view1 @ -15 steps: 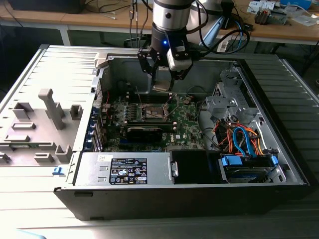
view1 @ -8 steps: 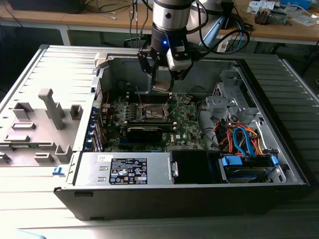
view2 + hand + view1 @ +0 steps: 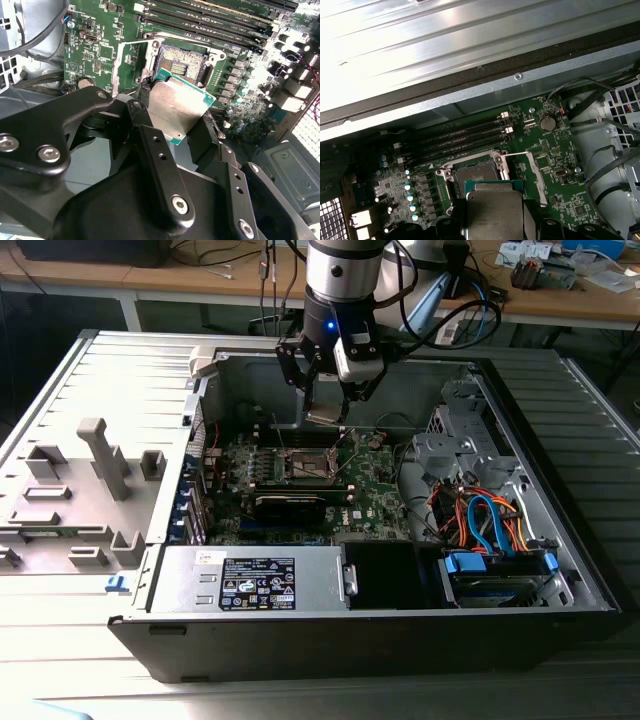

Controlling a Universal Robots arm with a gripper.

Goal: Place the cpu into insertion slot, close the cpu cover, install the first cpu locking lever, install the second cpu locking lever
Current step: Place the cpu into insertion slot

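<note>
Your gripper (image 3: 177, 119) is clenched on the cpu (image 3: 176, 107) and holds it by two opposite edges. The insertion slot (image 3: 182, 62) lies below the gripper and a little ahead of it, empty, with the cpu cover (image 3: 116, 67) open beside it. I think the risk is a crooked descent: if the chip lands shifted or turned, it can bend the contacts.

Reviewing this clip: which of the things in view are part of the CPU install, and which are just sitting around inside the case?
Part of the job:
gripper, shut on the cpu
insertion slot, bare
cpu cover, flipped open

Just lying about:
coin battery
memory slots
power supply
drive cables
</note>
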